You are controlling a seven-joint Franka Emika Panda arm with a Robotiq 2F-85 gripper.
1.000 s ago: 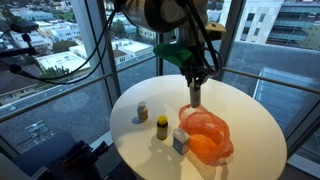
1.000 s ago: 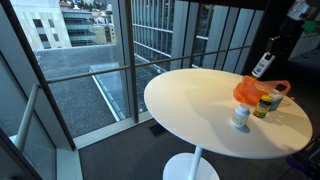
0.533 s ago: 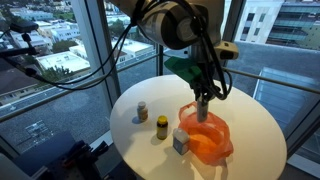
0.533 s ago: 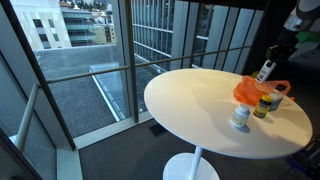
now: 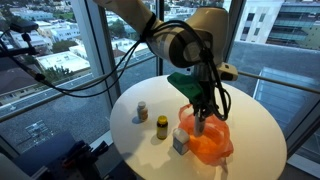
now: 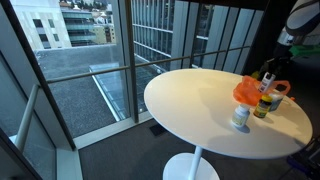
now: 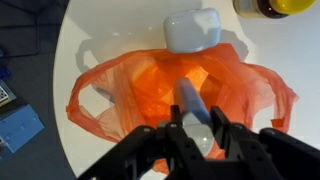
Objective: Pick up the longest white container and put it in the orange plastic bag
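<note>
At lower centre of the wrist view, the gripper (image 7: 196, 132) pinched the long, smooth white container (image 7: 189, 100) over the crinkled, translucent orange plastic bag (image 7: 120, 85).

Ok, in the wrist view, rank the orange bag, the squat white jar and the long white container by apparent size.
Largest: orange bag.
Then: squat white jar.
Smallest showing: long white container, but the claw hides part of it, so those two are unsure.
</note>
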